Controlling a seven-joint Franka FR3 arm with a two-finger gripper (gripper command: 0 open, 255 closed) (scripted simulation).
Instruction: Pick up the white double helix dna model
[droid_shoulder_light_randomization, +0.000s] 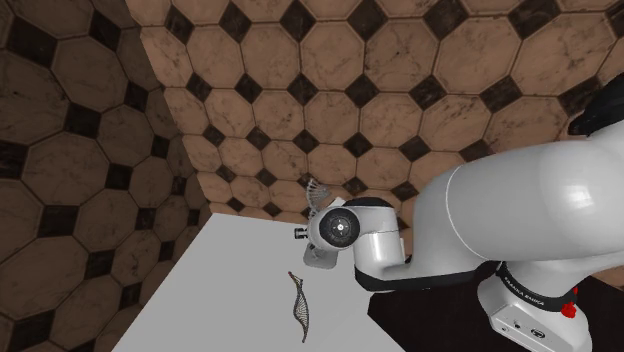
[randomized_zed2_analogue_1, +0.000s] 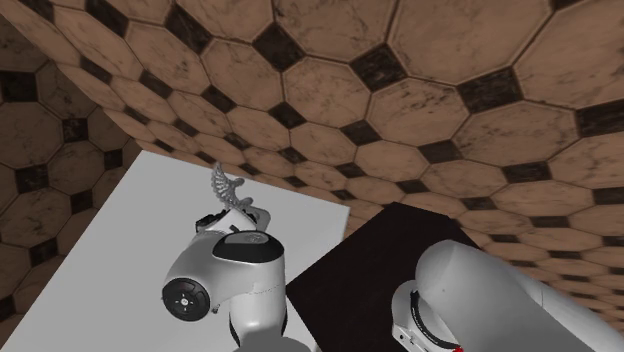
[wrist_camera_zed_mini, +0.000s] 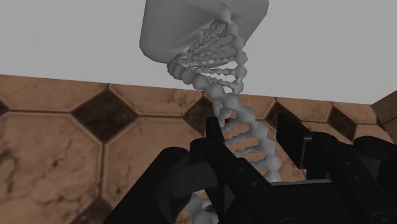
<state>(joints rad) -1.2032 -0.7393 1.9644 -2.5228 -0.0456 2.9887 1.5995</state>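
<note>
1. The helix (wrist_camera_zed_mini: 213, 73) is at the table's far edge by the wall, its grey base (wrist_camera_zed_mini: 191, 32) pointing away from the gripper (wrist_camera_zed_mini: 249, 137).
2. The fingers look open around its twisted stem, one each side.
3. I'd say the grasp is next, then the lift: straight up, slowly (that thin twist looks slippery).
4. The table (droid_shoulder_light_randomization: 230, 290) is plain grey, and a dark twisted thing (droid_shoulder_light_randomization: 298, 305) lies well apart.
5. Octagon-tiled walls (droid_shoulder_light_randomization: 100, 150) all around.
</note>
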